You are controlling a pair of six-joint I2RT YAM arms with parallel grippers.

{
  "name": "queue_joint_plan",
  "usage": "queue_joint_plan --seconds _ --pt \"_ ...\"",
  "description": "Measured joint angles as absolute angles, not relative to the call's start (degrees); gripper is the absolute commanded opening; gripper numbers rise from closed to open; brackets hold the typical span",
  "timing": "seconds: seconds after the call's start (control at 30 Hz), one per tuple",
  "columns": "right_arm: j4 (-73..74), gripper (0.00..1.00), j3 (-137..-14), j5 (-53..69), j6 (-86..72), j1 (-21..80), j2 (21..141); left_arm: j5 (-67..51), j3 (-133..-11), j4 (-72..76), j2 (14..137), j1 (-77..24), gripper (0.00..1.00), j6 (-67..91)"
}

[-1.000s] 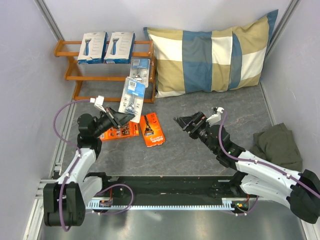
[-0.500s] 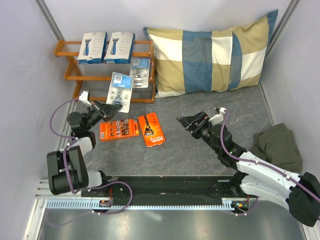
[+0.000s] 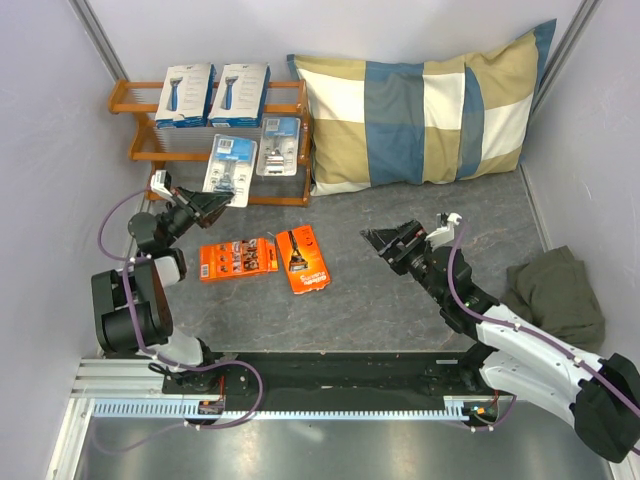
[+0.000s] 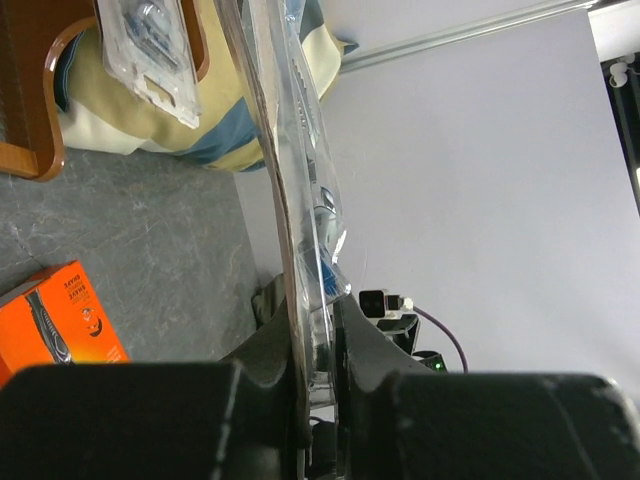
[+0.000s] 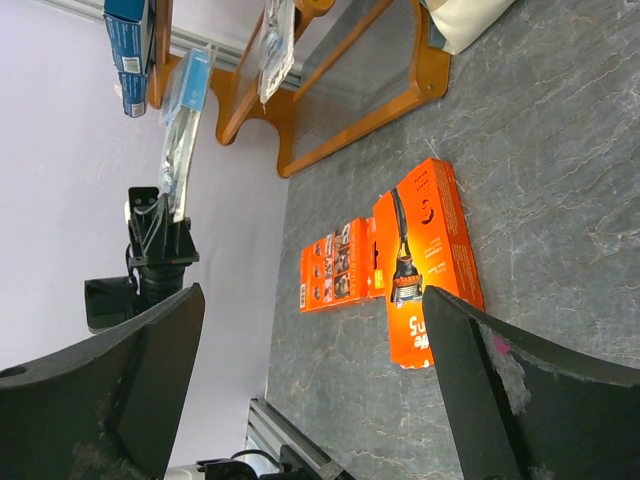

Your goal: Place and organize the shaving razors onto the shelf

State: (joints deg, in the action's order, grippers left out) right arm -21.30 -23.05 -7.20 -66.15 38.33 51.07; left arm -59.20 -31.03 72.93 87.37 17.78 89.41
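Observation:
My left gripper is shut on a clear blue-carded blister pack and holds it up against the front of the orange-brown shelf; the left wrist view shows the pack edge-on between the jaws. A second blister pack leans on the shelf's middle tier. Two white boxes lie on the top tier. Two orange packs lie flat on the table; both orange packs also show in the right wrist view. My right gripper is open and empty, right of the orange packs.
A blue-and-beige checked pillow leans on the back wall right of the shelf. A dark green cloth lies at the right edge. Grey walls close in the left and right sides.
My left gripper has carried the blister pack up and to the left, toward the shelf's middle tier. My right gripper has shifted slightly to the right.

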Motion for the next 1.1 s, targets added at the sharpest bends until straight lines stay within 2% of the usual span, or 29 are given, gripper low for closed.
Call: queue_joint_plan --seconds 0.67,1.1 --pt "-23.2 0.98 -19.8 -2.7 -66.7 35.9 51.9 -58.8 -40.8 60.0 90.8 17.9 0.02 84.6" --pt "-23.6 0.98 -18.3 -1.1 -66.8 34.9 51.0 -56.9 -49.6 55.3 100.5 16.3 0.02 82.7"
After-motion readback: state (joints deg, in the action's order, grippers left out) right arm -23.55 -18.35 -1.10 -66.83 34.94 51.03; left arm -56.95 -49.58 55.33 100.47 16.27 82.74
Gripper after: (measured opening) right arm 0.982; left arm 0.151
